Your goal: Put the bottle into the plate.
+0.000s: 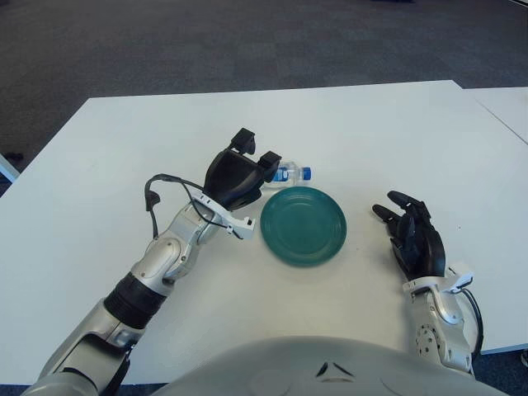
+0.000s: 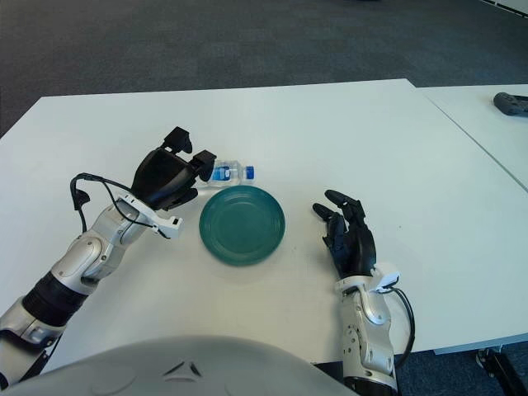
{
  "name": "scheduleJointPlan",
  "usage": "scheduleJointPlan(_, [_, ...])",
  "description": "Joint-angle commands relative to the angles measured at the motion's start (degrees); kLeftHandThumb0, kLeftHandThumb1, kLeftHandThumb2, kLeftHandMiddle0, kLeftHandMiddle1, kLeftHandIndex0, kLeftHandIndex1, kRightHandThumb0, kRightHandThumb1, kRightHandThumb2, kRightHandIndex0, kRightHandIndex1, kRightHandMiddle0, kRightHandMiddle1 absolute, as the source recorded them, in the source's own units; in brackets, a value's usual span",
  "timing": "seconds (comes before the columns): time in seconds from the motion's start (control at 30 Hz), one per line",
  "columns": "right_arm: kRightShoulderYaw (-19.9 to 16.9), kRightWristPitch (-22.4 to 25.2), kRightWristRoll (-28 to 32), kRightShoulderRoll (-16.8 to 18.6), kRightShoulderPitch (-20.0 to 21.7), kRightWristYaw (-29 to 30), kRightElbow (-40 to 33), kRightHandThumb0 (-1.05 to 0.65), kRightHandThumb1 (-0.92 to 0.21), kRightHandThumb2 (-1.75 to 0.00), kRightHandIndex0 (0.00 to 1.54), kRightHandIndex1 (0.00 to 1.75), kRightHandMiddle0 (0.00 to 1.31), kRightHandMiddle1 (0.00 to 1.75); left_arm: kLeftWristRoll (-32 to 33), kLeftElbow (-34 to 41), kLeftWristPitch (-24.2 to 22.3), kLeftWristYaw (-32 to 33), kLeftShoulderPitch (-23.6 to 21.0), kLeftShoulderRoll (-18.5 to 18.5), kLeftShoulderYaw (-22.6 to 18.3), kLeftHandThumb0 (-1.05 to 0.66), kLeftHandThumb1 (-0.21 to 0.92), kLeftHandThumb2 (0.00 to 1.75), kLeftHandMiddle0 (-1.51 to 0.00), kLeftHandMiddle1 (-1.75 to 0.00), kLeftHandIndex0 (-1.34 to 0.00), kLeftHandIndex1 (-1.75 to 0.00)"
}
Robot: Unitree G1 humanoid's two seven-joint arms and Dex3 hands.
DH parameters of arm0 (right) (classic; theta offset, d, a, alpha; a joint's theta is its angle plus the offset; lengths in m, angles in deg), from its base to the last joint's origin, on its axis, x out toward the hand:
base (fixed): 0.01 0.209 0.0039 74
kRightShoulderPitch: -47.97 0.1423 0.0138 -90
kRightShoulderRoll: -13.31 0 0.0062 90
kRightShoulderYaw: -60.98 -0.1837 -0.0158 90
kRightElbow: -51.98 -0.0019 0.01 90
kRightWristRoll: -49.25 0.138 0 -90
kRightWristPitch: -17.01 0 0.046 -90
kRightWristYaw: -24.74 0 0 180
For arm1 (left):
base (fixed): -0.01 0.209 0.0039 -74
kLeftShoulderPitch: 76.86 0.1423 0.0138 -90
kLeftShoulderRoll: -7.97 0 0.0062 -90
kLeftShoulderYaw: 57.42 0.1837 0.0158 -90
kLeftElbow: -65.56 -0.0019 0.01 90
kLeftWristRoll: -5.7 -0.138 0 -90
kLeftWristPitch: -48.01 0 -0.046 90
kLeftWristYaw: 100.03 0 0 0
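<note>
A small clear bottle [image 1: 290,173] with a blue cap pointing right pokes out sideways from under my left hand [image 1: 252,161], just past the far rim of the green plate [image 1: 304,224]. My left hand is raised a little above the table at the plate's far left edge, and its dark fingers are curled above the bottle's bottom end, which they hide. The same bottle [image 2: 230,173] shows beside the hand in the right eye view. My right hand [image 1: 410,233] shows to the right of the plate, fingers spread and holding nothing.
The white table [image 1: 371,132] stretches wide around the plate. A black cable [image 1: 154,196] loops off my left forearm. A second white table [image 2: 487,124] stands at the right with a dark object [image 2: 511,102] on it.
</note>
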Motion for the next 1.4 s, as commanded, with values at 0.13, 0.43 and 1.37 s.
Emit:
scheduleJointPlan(0.13, [0.7,1.7,-1.0,0.0,-1.2,0.2,2.3,-0.69,-0.92,-0.56,0.52,0.99,0.22,1.14,-0.2,4.3,0.8,-4.0,0.7,-0.8,-1.6,-0.53,0.16,1.50,-1.20,-1.75,-0.73,-1.75])
scheduleJointPlan(0.43, [0.7,1.9,-0.1,0.2,-0.9,-0.4,3.4,-0.69,-0.92,-0.54,0.51,0.97,0.21,1.13,-0.9,7.5,2.1,-6.6,1.4,-0.8,-2.5,-0.52,0.18,1.48,-1.21,-1.75,-0.72,-1.75])
scheduleJointPlan(1.37, [0.4,-1.6,-0.4,-0.4,0.6,-3.1,8.4,-0.70,-0.92,-0.59,0.53,0.99,0.21,1.15,1.0,7.6,2.2,-7.7,2.7,4.8,-3.8,-0.47,0.32,1.31,-1.15,-1.75,-0.60,-1.75])
